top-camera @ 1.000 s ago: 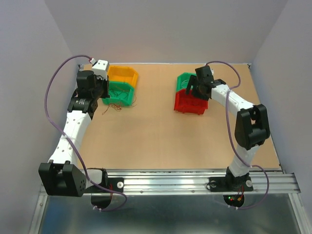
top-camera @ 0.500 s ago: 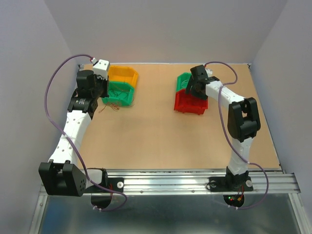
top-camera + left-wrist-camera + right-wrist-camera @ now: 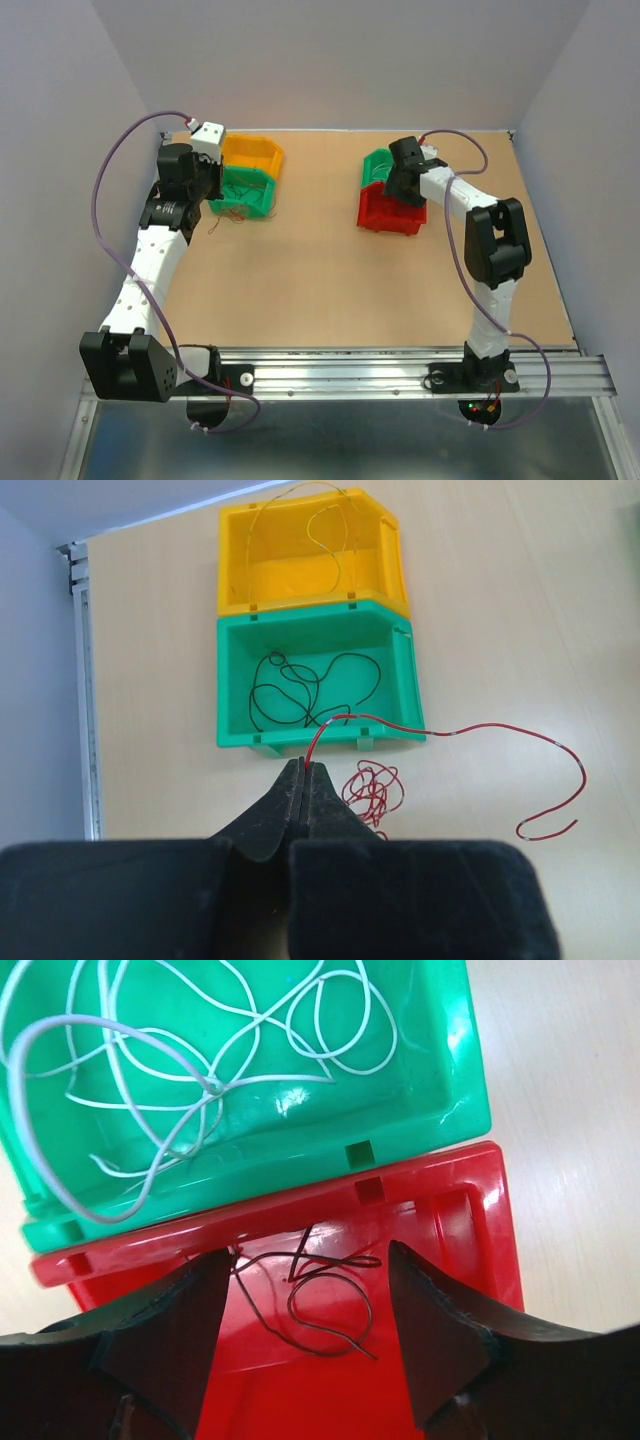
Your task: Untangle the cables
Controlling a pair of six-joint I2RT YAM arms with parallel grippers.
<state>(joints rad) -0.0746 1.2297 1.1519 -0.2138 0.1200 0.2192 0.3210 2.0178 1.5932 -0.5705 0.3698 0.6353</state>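
only wrist views reveal left gripper [image 3: 305, 768] clenched on a red cable [image 3: 450, 733], right gripper [image 3: 308, 1260] released over a red bin [image 3: 472, 1210].

The left arm [image 3: 150, 260] reaches toward eleven o'clock, left gripper [image 3: 303, 765] pinched shut; right gripper [image 3: 307, 1257], near one o'clock, seemingly tilted downward, jaws apart.

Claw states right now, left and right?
Left claw: closed on the red cable.
Right claw: open, holding nothing, over the red bin.
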